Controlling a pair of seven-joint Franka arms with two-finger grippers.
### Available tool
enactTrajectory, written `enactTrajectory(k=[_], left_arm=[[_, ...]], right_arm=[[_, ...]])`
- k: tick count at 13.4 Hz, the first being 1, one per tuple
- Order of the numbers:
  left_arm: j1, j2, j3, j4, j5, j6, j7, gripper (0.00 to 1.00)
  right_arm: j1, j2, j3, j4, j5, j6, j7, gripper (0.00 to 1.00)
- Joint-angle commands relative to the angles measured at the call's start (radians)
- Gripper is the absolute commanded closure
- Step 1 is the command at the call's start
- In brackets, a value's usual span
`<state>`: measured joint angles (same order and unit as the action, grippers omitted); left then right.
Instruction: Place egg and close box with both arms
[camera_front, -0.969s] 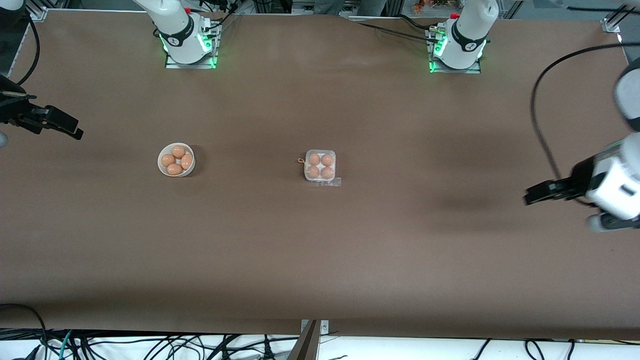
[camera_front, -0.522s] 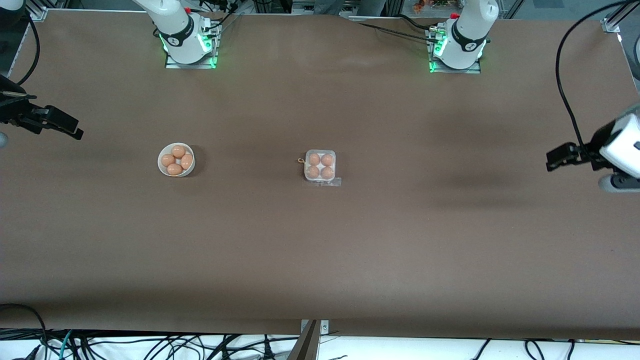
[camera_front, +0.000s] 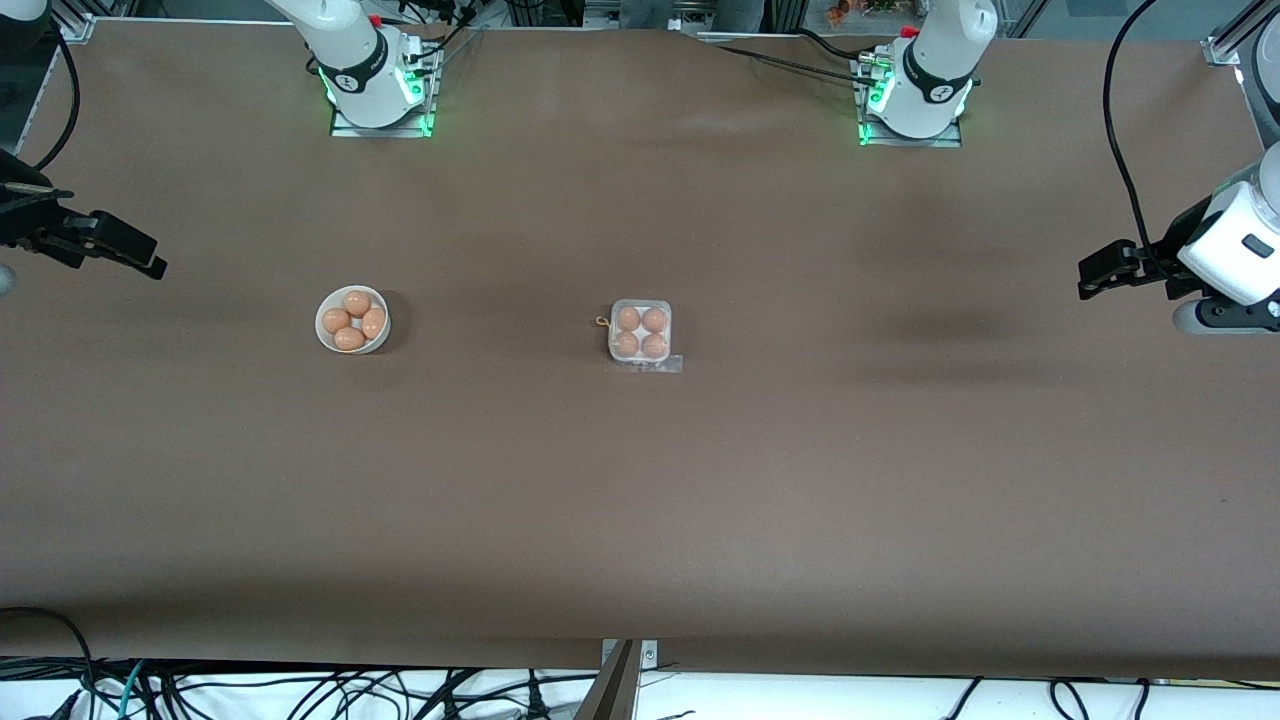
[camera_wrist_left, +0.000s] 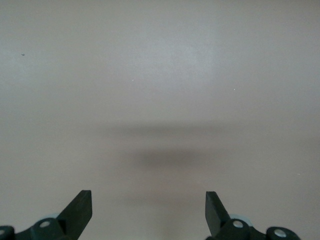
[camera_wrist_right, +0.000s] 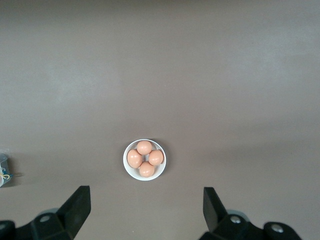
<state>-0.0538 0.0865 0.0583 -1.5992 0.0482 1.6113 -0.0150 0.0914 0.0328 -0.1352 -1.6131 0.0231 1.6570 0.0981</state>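
The clear box (camera_front: 640, 333) sits mid-table with several brown eggs (camera_front: 628, 319) in its cells; its clear lid looks to lie down over them. A corner of the box (camera_wrist_right: 3, 170) shows in the right wrist view. My left gripper (camera_front: 1090, 274) hangs open over bare table near the left arm's end, with nothing between its fingers (camera_wrist_left: 80, 207). My right gripper (camera_front: 150, 262) is open and empty over the right arm's end of the table, well apart from the bowl.
A round white bowl (camera_front: 352, 320) holding several brown eggs stands toward the right arm's end from the box; the bowl (camera_wrist_right: 144, 160) also shows in the right wrist view. The arm bases (camera_front: 372, 80) stand along the table's back edge. Brown tabletop (camera_front: 640, 520) lies all around.
My left arm has swung away from the front camera and out toward the table's end, staying open. The right arm, box and bowl have not moved.
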Motion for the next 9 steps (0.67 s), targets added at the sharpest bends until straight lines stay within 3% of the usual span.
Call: enactTrajectory(k=[1,9], left_arm=[[-0.001,-0.072,-0.008,-0.064,0.022,0.019,0.017,0.00],[-0.003,-0.114,-0.012,-0.076,0.019,0.009,0.012,0.00]], right_arm=[[-0.012,0.004,0.008,0.015,-0.003,-0.016,-0.005,0.00],[-0.012,0.002,0.006,0.015,-0.003,-0.016,-0.005,0.00]])
